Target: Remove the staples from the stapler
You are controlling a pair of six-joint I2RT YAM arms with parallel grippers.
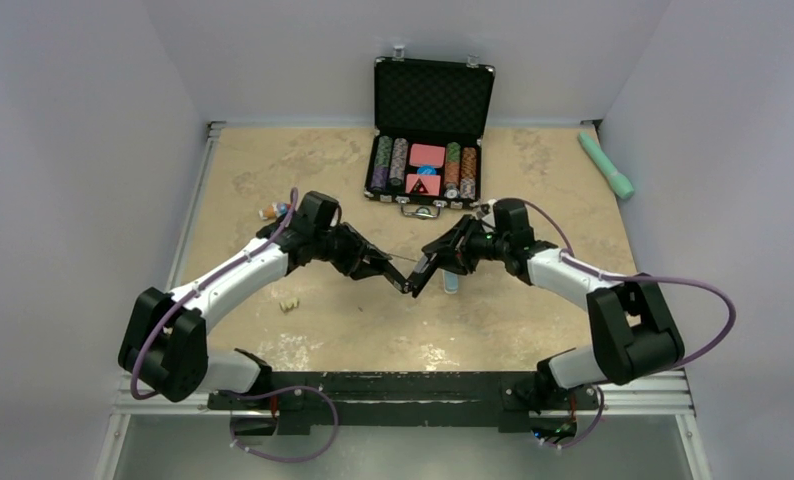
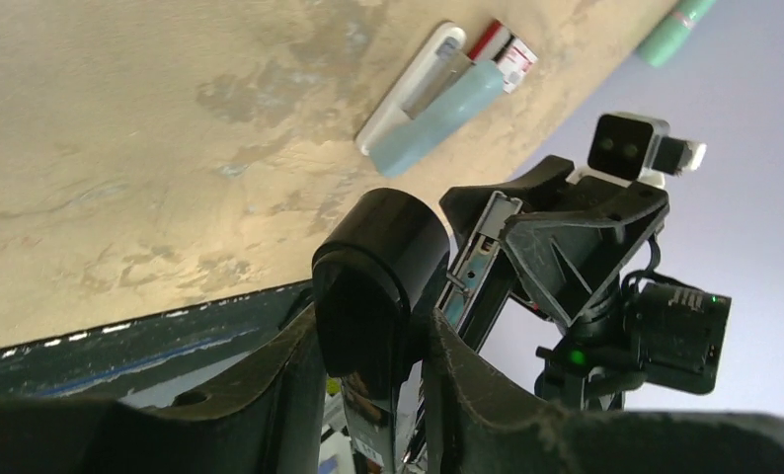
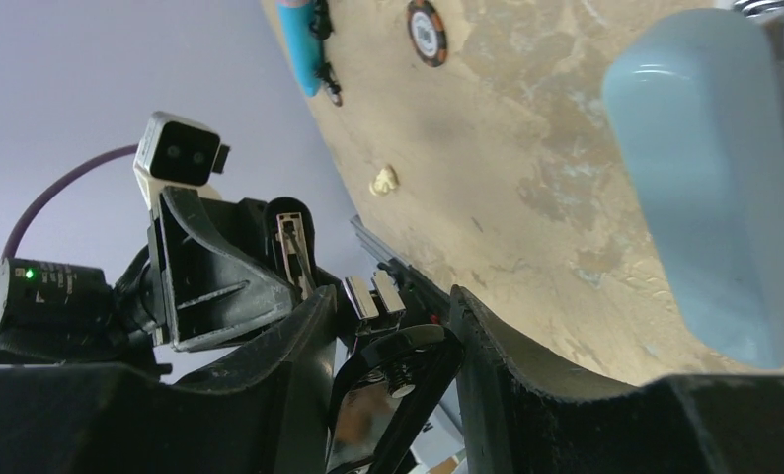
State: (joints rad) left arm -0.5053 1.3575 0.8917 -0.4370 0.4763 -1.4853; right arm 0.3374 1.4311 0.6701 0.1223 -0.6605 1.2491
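My left gripper [image 2: 370, 326] is partly closed, clamping the rounded end of the black stapler [image 2: 383, 247], which is raised over mid-table [image 1: 533, 320]. My right gripper [image 3: 393, 318], also partly closed, grips its other end. I cannot make out the staples. A pale blue stapler [image 3: 709, 188] lies just beside.
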